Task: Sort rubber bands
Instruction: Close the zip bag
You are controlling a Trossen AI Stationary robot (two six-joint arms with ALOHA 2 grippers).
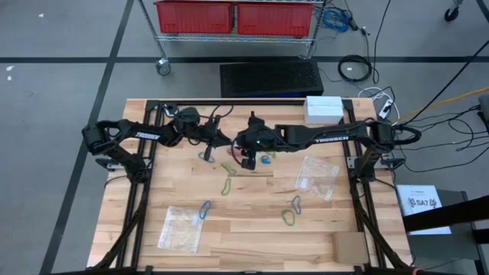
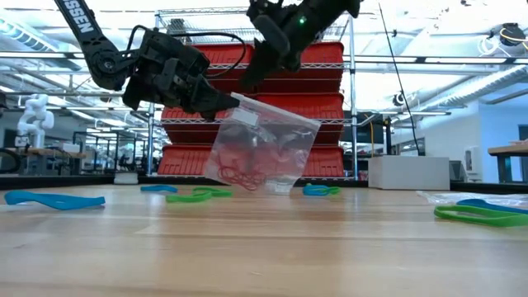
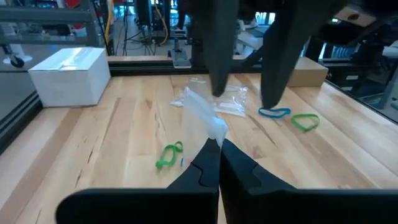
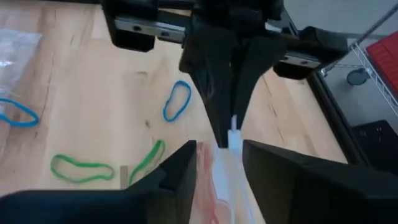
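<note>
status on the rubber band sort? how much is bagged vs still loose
Done: red bands sit inside the clear bag held above the table. In hand: the left gripper is shut on the bag's top edge; the right gripper, jaws open, is at the same edge. Left: green bands and blue bands lie loose on the table.

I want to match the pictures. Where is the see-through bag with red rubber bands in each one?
High view: clear plastic bag of red rubber bands, mid-table between both arms, mostly hidden.
Low view: bag hangs centre.
Left wrist view: bag edge above the shut left pincer.
Right wrist view: bag between right pincer fingers.
Shared landmark: the left pincer.
</note>
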